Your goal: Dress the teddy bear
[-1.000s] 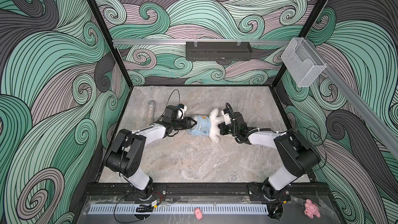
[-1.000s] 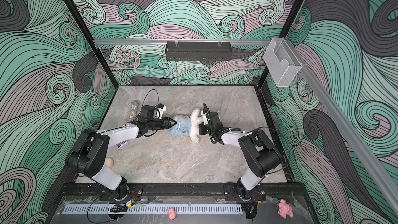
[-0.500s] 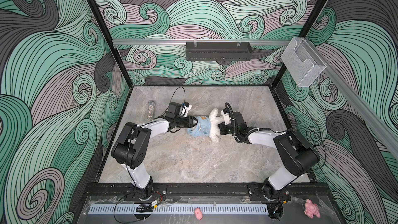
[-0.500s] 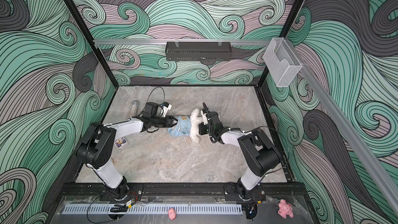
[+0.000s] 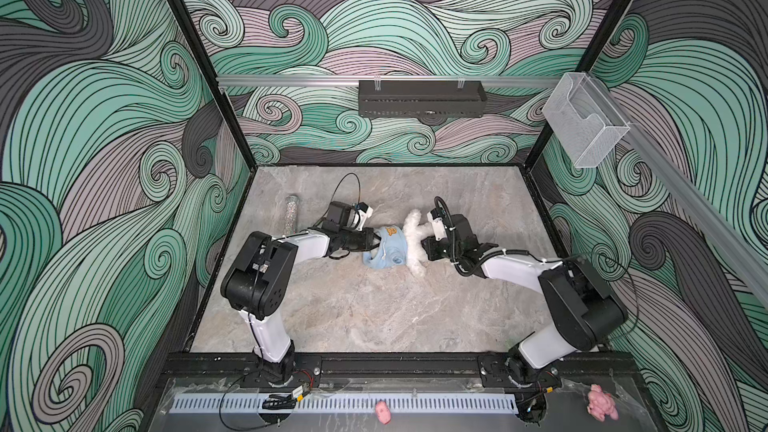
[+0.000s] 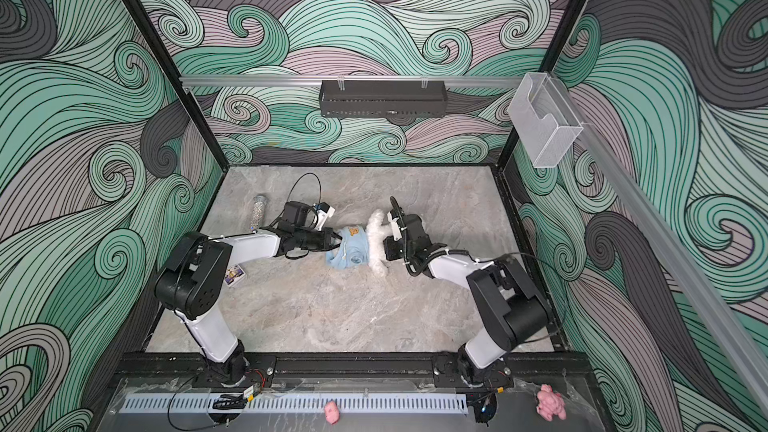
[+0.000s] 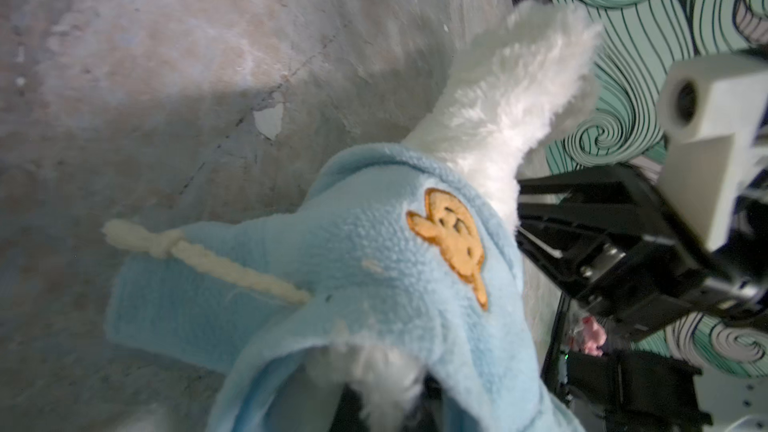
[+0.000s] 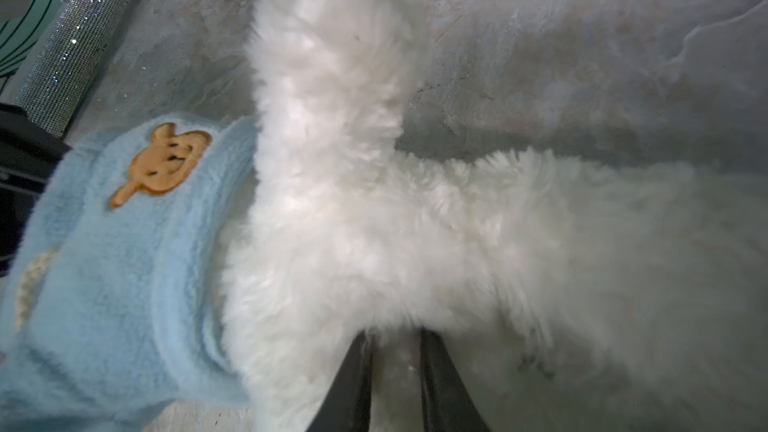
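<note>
Your bear (image 5: pixel 413 238) is lying flat on the desk (image 5: pixel 374 317), about the middle and a bit toward the far side, between the two arms. A blue hoodie (image 5: pixel 388 249) covers its left part. White fluffy limbs stick out on the right, one far, one near. Your left pincer (image 5: pixel 375 239) is pinched together right at the hoodie's left edge, can't tell if it's got any cloth. Right pincer (image 8: pixel 392 336) has its fingers (image 8: pixel 357 371) a little apart, tips buried in the fur.

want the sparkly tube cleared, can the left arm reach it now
Probably yes: the sparkly tube lies beside the left arm, nothing between, but the left gripper is shut on the blue hoodie.
</note>
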Robot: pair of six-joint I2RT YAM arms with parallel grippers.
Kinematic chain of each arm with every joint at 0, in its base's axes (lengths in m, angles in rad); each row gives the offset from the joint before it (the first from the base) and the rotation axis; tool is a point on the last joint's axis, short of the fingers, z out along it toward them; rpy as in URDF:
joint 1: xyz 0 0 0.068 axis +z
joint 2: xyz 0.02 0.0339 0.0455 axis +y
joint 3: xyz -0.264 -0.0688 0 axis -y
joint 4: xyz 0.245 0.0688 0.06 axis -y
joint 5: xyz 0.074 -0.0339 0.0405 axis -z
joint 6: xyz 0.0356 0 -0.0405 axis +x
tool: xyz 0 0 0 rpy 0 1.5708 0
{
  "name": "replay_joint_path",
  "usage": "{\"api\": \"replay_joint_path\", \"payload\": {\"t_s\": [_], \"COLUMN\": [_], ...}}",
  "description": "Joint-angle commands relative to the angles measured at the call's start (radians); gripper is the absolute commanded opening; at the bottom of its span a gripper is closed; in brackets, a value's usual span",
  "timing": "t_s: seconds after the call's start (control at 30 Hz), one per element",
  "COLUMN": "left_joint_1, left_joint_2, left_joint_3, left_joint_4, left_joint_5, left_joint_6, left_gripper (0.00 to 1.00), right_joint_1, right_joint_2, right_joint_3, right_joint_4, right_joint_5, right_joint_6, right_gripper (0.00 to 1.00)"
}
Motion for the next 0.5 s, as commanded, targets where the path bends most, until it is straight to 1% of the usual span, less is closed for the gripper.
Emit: {"api": "replay_joint_path", "payload": {"t_s": [0.0, 0.07, 0.1, 0.17, 0.27, 0.47], "left_joint_1": [-0.029, -0.052, -0.064, -0.092, -0.120, -0.151], "left_joint_2": [-0.064, -0.104, -0.121, -0.157, -0.184, -0.199], "left_joint_3": [-0.047, -0.084, -0.098, -0.120, -0.122, -0.116], "left_joint_4": [0.063, 0.126, 0.139, 0.159, 0.148, 0.111], "left_joint_5": [-0.016, -0.053, -0.075, -0.132, -0.181, -0.234], "left_joint_6": [0.044, 0.082, 0.108, 0.164, 0.219, 0.267], "left_gripper": [0.00, 0.00, 0.00, 0.00, 0.00, 0.00], "right_joint_1": [0.039, 0.091, 0.116, 0.161, 0.175, 0.179], "right_joint_2": [-0.126, -0.171, -0.179, -0.174, -0.133, -0.054], "right_joint_3": [0.001, -0.001, 0.009, 0.052, 0.121, 0.193], "right_joint_4": [-0.124, -0.118, -0.126, -0.172, -0.232, -0.286], "right_joint_5": [0.002, -0.031, -0.027, 0.022, 0.081, 0.172], "right_joint_6": [-0.073, -0.057, -0.053, -0.051, -0.046, -0.077], "right_gripper": [0.32, 0.37, 0.38, 0.40, 0.40, 0.37]}}
